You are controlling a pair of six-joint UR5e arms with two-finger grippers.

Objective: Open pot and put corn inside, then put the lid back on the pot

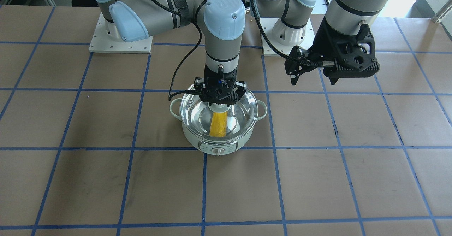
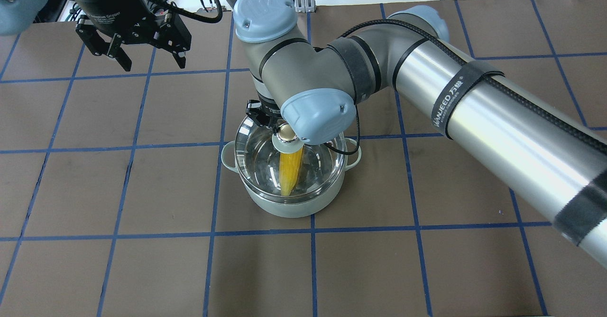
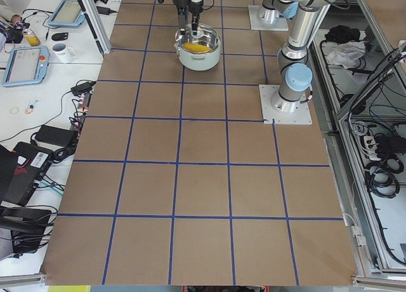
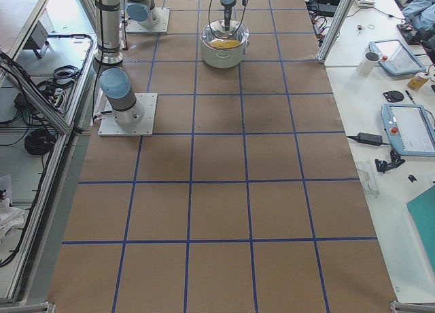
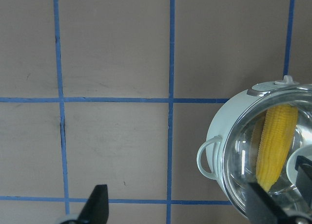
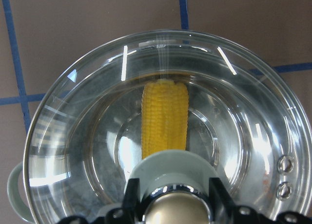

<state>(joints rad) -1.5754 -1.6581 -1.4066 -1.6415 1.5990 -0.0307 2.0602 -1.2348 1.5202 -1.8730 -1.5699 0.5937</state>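
The pale mint-green pot stands mid-table, also in the overhead view. The yellow corn lies inside it and shows through the glass. The clear glass lid rests on or just over the pot's rim; I cannot tell which. My right gripper is shut on the lid's beige-gold knob, straight above the pot. My left gripper hangs open and empty above the table, well away from the pot; its fingers show at the bottom of the left wrist view.
The brown table carries a blue tape grid. The arms' white base plates sit behind the pot. Side benches with tablets and a mug lie beyond the table's edges.
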